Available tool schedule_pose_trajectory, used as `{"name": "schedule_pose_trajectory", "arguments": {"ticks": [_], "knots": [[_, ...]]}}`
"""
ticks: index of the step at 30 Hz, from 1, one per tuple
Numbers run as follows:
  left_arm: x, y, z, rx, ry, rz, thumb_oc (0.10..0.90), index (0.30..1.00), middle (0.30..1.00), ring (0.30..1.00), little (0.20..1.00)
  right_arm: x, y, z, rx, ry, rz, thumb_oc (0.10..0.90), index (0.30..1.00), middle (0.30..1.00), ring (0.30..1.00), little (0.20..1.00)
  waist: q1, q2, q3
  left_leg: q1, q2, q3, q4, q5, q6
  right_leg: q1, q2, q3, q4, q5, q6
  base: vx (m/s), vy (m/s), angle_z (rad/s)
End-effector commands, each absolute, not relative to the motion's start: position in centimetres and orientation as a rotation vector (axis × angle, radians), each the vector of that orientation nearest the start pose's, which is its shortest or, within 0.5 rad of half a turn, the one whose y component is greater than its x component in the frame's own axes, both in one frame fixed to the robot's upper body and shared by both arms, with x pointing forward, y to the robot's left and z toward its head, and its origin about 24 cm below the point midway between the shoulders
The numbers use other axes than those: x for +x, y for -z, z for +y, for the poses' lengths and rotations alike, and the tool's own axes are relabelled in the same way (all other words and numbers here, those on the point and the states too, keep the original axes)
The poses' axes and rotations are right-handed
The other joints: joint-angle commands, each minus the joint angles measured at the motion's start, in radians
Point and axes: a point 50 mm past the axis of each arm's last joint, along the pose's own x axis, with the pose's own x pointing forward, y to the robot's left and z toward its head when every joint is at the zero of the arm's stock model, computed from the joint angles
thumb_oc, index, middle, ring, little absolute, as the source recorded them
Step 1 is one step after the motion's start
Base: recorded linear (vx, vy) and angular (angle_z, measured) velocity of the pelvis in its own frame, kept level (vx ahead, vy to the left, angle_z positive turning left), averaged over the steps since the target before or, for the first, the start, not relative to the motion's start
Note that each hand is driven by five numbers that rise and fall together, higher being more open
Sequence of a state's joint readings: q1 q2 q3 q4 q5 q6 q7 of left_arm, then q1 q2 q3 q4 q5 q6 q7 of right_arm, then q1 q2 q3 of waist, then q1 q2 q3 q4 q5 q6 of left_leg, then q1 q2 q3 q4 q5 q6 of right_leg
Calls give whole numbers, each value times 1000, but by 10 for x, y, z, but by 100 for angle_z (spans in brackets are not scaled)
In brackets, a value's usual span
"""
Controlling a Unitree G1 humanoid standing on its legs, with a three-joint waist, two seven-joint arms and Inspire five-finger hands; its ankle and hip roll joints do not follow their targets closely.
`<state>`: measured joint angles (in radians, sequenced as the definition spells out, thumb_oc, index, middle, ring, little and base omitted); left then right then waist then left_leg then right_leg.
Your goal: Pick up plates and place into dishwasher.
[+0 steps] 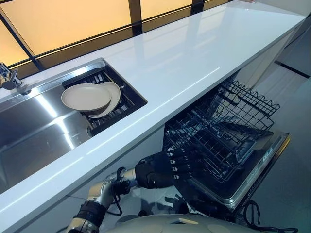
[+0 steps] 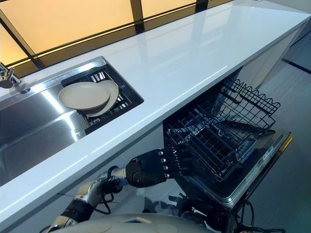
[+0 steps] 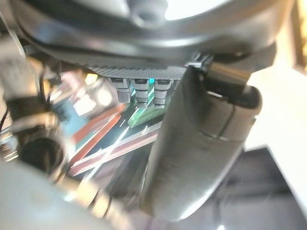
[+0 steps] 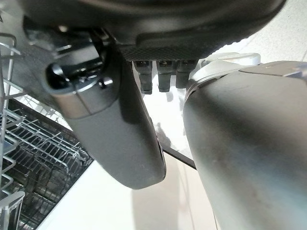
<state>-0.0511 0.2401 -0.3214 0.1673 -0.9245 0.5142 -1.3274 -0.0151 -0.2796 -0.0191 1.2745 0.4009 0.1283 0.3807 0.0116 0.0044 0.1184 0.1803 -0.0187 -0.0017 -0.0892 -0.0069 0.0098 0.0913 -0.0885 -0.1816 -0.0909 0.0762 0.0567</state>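
Two beige plates overlap on a dark rack in the sink: the upper plate [image 1: 85,96] lies over the lower plate [image 1: 114,97]. Below the counter the dishwasher stands open, its empty wire rack [image 1: 218,131] pulled out over the lowered door [image 1: 265,162]. My left hand [image 1: 158,171] hangs under the counter edge just left of the rack, fingers [image 2: 171,162] straight and pointing at it, holding nothing. My right hand [image 4: 163,28] hangs low beside the rack [image 4: 33,143], its fingers [image 4: 163,74] relaxed and empty.
A long white counter [image 1: 194,53] runs to the back right. The steel sink basin [image 1: 34,136] lies left of the plates, with a tap [image 1: 9,77] at its far left. A dark-framed window [image 1: 73,19] runs behind the counter.
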Motion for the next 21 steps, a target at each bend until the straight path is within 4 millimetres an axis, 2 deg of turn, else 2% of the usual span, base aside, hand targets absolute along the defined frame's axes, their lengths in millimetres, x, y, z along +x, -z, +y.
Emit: {"name": "schedule_pose_trajectory", "arguments": {"ticks": [1, 3, 5, 7, 9, 11, 13, 14, 16, 18, 19, 21], "knots": [[210, -121, 51, -1372, 1832, -200, 800, 900, 900, 900, 900, 57, 167, -226, 367, 19, 1405, 800, 900, 900, 900, 900, -25, 39, 2, -30, -52, 25, 4, -87, 26, 16, 107, 28, 109, -178, -18, 16, -4, -11], [209, -141, 49, -1427, 1859, -269, 800, 900, 900, 900, 900, 57, 167, -223, 363, 10, 1406, 800, 900, 900, 900, 900, -29, 37, 3, -24, -53, 27, 7, -93, 30, 21, 110, 34, 106, -178, -19, 7, -14, -6], [206, -176, 52, -1494, 1918, -443, 800, 900, 900, 900, 900, 60, 168, -215, 364, -12, 1407, 800, 900, 900, 900, 900, -38, 34, 2, -15, -54, 26, 2, -98, 33, 28, 117, 39, 100, -177, -20, 2, -16, -1], [204, -197, 58, -1514, 1937, -576, 800, 900, 900, 900, 900, 59, 170, -209, 359, -25, 1413, 800, 900, 900, 900, 900, -47, 32, -3, -18, -51, 25, 2, -96, 29, 31, 120, 37, 97, -178, -19, 1, -33, -2], [204, -219, 64, -1481, 1915, -758, 800, 900, 900, 900, 900, 58, 171, -205, 351, -28, 1419, 800, 900, 900, 900, 900, -59, 32, -13, -29, -45, 24, 2, -87, 21, 32, 122, 31, 93, -179, -18, -4, -40, 0], [205, -231, 68, -1409, 1850, -866, 800, 900, 900, 900, 900, 57, 171, -205, 347, -24, 1421, 800, 900, 900, 900, 900, -66, 31, -18, -37, -41, 24, 2, -80, 13, 33, 123, 24, 88, -180, -17, -5, -37, 5], [208, -241, 72, -1295, 1714, -958, 800, 900, 900, 900, 900, 57, 171, -205, 346, -20, 1423, 800, 900, 900, 900, 900, -70, 31, -21, -41, -38, 25, 2, -77, 9, 34, 125, 21, 85, -182, -18, -6, -33, 3], [212, -248, 76, -1165, 1520, -1025, 800, 900, 900, 900, 900, 58, 171, -205, 342, -18, 1424, 800, 900, 900, 900, 900, -71, 33, -23, -43, -36, 27, 2, -75, 6, 34, 127, 20, 82, -183, -20, 0, 0, 0], [224, -249, 97, -919, 1151, -1090, 800, 900, 900, 900, 900, 58, 170, -208, 346, -10, 1422, 800, 900, 900, 900, 900, -61, 35, -22, -39, -37, 26, 2, -77, 6, 37, 128, 19, 79, -186, -26, 0, 0, 0], [228, -247, 109, -772, 969, -1121, 800, 900, 900, 900, 900, 57, 170, -209, 350, -2, 1419, 800, 900, 900, 900, 900, -52, 36, -21, -35, -40, 19, 2, -78, 9, 40, 129, 17, 78, -188, -30, 0, 0, 0], [231, -244, 131, -590, 758, -1145, 800, 900, 900, 900, 900, 52, 170, -211, 358, 17, 1416, 800, 900, 900, 900, 900, -33, 39, -17, -26, -45, 4, 2, -79, 14, 49, 131, 12, 78, -196, -36, 0, 0, 0], [230, -244, 151, -331, 544, -1170, 800, 900, 900, 900, 900, 46, 171, -215, 365, 38, 1416, 800, 900, 900, 900, 900, -12, 41, -23, -30, -51, -11, 5, -77, 18, 50, 132, 5, 76, -199, -44, -7, -17, 1]]}}
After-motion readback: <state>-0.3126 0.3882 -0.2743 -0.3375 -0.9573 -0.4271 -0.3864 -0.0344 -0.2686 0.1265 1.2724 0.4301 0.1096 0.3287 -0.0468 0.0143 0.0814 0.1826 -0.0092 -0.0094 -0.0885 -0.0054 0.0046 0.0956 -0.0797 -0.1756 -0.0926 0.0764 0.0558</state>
